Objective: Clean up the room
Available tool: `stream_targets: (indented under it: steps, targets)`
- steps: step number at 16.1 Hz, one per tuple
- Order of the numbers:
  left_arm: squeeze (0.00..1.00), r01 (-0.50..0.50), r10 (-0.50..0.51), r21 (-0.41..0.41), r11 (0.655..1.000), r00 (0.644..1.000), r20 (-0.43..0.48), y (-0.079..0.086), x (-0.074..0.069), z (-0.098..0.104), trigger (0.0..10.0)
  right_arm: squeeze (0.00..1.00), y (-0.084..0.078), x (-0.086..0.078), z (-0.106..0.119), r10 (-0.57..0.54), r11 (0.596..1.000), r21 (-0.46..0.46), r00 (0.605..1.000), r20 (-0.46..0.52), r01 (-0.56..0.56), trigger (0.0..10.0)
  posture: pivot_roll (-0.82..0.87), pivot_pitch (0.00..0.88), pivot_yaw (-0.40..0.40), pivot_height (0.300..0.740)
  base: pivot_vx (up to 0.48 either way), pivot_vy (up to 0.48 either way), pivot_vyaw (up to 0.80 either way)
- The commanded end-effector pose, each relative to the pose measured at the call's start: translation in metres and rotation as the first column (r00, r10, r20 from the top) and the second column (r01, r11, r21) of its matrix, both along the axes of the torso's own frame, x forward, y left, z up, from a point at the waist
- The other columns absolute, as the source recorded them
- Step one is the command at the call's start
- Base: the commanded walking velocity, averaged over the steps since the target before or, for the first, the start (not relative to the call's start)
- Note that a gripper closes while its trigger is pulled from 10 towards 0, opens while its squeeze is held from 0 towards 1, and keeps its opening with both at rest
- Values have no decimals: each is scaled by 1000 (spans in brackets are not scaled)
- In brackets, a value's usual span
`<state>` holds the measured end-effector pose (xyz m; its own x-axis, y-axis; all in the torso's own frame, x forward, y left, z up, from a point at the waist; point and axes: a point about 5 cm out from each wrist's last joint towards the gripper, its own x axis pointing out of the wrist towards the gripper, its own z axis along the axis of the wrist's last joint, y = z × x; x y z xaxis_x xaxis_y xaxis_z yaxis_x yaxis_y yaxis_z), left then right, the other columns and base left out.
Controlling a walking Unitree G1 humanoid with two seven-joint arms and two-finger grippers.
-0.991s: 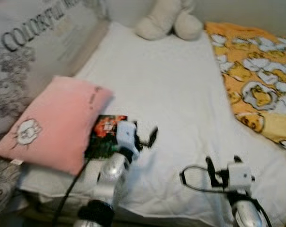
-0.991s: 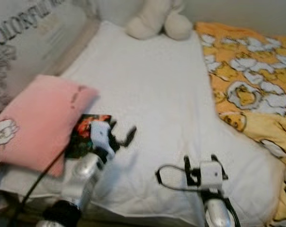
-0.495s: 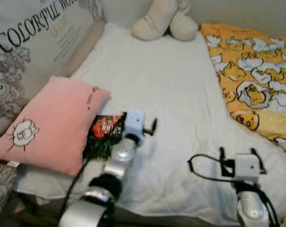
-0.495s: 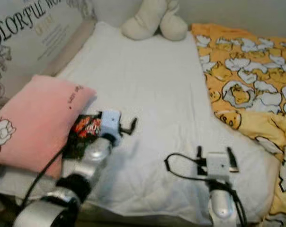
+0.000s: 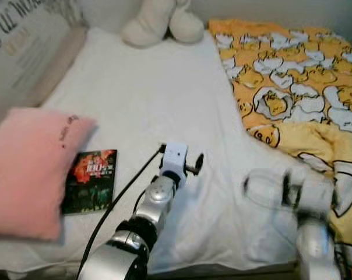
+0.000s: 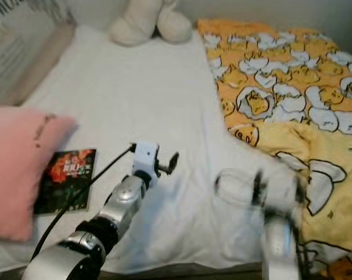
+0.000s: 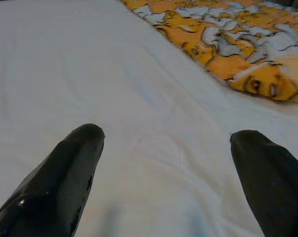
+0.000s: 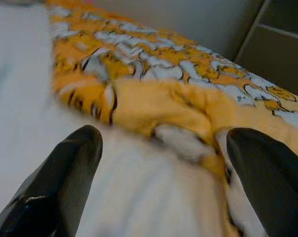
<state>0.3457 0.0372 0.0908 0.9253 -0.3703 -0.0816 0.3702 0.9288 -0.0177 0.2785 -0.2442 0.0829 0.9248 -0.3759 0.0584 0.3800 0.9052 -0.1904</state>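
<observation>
Here: book flat on bed, long axis near-far, left of left gripper, jaws spread; right gripper jaws spread by yellow blanket.

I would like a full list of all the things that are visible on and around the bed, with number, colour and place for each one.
Bed sheet: one, white, covering the mattress.
Blanket: one, orange-yellow with white cartoon figures, bunched along the bed's right side.
Pillow: one, pink, at the left edge of the bed.
Book: one, dark cover with red picture, lying flat beside the pillow.
Plush toy: one, cream, at the far end of the bed.
Printed panel: one, grey with dark lettering, far left.
Left gripper: black fingers apart, above the sheet.
Right gripper: black fingers apart, near the blanket edge.
</observation>
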Motion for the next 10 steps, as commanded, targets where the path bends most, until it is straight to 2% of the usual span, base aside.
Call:
stream_targets:
  steps: [1, 2, 3, 4, 5, 6, 7, 10]
  targets:
    - [0, 34, -36, -64, 997, 999, -15, -35, -4, 10, 10000, 0, 12, 5, -10, 43, 998, 53, 997, -67, -39, 10000, -28, 156, 0, 740, 469, 0, 0]
    - [0, -30, 27, -62, 998, 998, -56, -29, -2, 7, 10000, 0, 19, 20, -14, 93, 992, 104, 982, -167, -77, 10000, -15, 169, -4, 740, 0, 0, 0]
    - [0, -67, 63, -29, 997, 992, -113, -23, -1, 0, 10000, 0, 24, 31, -23, 133, 980, 185, 941, -311, -77, 10000, 0, 182, -9, 740, 0, 0, 0]
    - [0, -97, 96, 5, 995, 976, -195, -16, -2, -11, 10000, 0, 30, 40, -28, 198, 960, 261, 899, -390, -99, 10000, 17, 196, -14, 740, 0, 0, 0]
    - [0, -104, 106, 20, 994, 963, -247, -13, -3, -16, 10000, 0, 31, 45, -29, 212, 949, 304, 888, -408, -87, 10000, 27, 201, -22, 740, 0, 0, 0]
    - [0, -116, 111, -2, 993, 958, -266, -11, -1, -15, 10000, 0, 30, 49, -32, 208, 941, 335, 872, -443, -54, 10000, 67, 225, -32, 740, 0, 0, 0]
    - [0, -131, 121, -26, 991, 963, -241, -9, 4, -7, 10000, 0, 29, 53, -34, 204, 932, 362, 858, -471, -22, 10000, 98, 239, -35, 740, 0, 0, 0]
    - [0, -144, 138, -14, 989, 967, -214, -5, 6, -3, 10000, 0, 30, 54, -38, 217, 911, 412, 838, -501, 11, 10000, 134, 253, -39, 740, 0, 0, 0]
